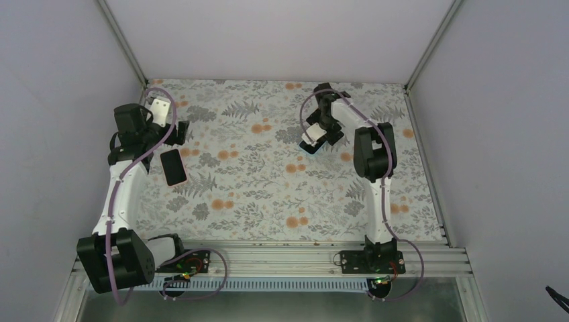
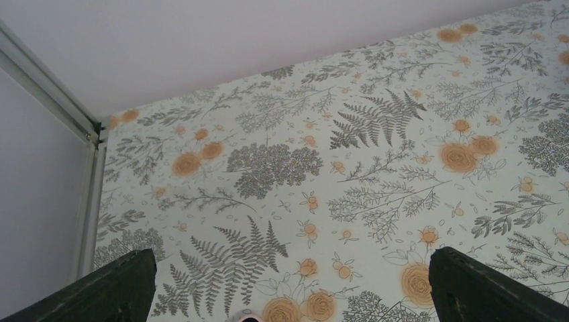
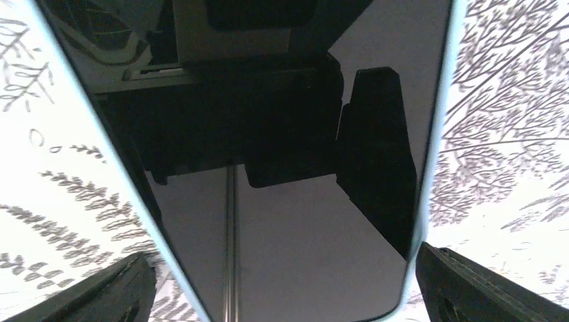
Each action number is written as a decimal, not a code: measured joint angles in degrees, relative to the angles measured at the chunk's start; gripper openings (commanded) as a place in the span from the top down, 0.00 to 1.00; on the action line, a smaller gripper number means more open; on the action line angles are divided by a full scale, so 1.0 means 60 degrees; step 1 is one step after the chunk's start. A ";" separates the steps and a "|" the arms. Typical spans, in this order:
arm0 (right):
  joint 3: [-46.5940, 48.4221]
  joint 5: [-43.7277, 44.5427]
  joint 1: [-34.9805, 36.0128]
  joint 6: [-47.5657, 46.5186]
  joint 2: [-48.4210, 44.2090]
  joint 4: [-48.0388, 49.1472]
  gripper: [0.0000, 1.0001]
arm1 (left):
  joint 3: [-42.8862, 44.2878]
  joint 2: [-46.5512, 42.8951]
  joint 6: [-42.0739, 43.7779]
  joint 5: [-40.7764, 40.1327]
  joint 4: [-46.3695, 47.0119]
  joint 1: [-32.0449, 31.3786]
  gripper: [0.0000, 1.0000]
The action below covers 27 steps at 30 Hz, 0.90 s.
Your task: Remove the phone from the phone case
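Observation:
A phone with a glossy black screen and a light-blue rim [image 3: 288,221] fills the right wrist view. It lies on the floral table at the back centre [image 1: 310,147]. My right gripper [image 3: 287,285] is open right above it, with one finger [image 3: 100,295] on each side of the rim, and stands over it in the top view [image 1: 317,137]. A second black slab with a pinkish rim [image 1: 174,166] lies flat at the left. My left gripper [image 1: 176,132] is open and empty just behind it; only a pink sliver [image 2: 245,318] shows in its own view, where the gripper [image 2: 292,285] holds nothing.
The floral mat [image 1: 268,194] covers the table. White walls close off the back and sides, with metal corner posts [image 1: 124,43]. An aluminium rail [image 1: 282,258] runs along the near edge by the arm bases.

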 measured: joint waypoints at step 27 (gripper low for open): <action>0.1144 0.1719 0.0557 -0.0514 0.0874 -0.0710 0.07 | -0.0033 -0.0022 0.0328 0.1370 -0.0255 0.0204 0.00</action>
